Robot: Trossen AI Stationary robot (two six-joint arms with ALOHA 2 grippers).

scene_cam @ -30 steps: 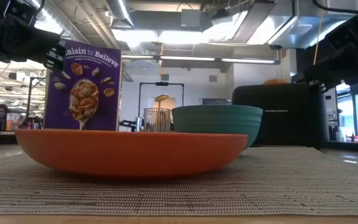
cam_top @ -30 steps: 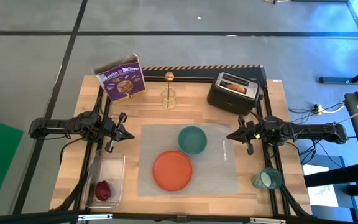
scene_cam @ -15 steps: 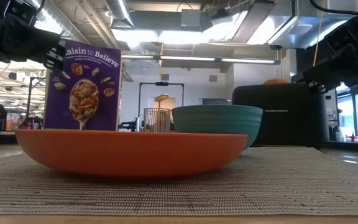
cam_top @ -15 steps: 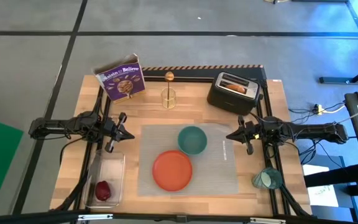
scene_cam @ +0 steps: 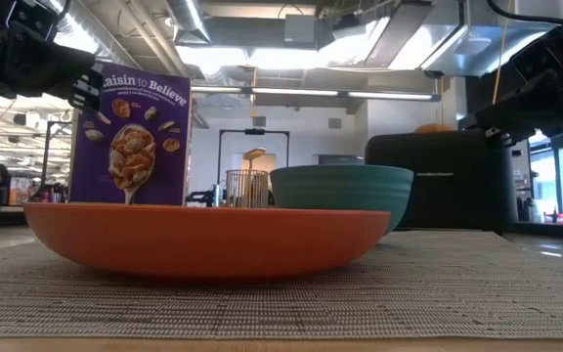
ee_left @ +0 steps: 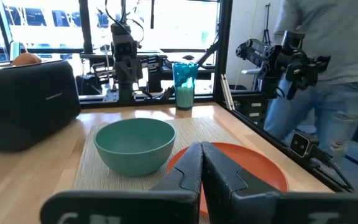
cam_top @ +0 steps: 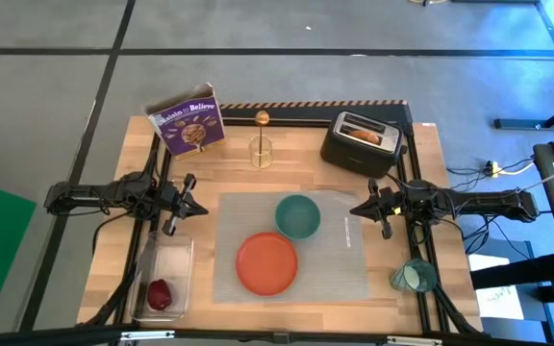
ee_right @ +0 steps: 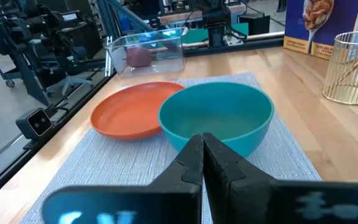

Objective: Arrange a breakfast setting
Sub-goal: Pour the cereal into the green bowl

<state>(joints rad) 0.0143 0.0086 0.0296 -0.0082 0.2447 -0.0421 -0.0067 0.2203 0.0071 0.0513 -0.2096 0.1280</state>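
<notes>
A grey placemat (cam_top: 301,281) lies in the middle of the table. A round orange plate (cam_top: 266,262) and a teal bowl (cam_top: 297,215) sit on it, side by side. A teal cup (cam_top: 414,276) stands off the mat at the near right edge. A dark red fruit (cam_top: 160,293) lies in a clear tub (cam_top: 164,259) at the near left. A bagel (cam_top: 365,135) sticks up from the black toaster (cam_top: 359,146). A gold spoon (cam_top: 262,119) stands in a gold wire holder (cam_top: 261,152). My left gripper (cam_top: 200,208) is shut, left of the mat. My right gripper (cam_top: 356,209) is shut, right of the mat.
A purple cereal box (cam_top: 188,125) stands at the far left of the table. A person (ee_left: 328,74) stands beyond the table's right side in the left wrist view. Bare wood shows between the mat and the holder.
</notes>
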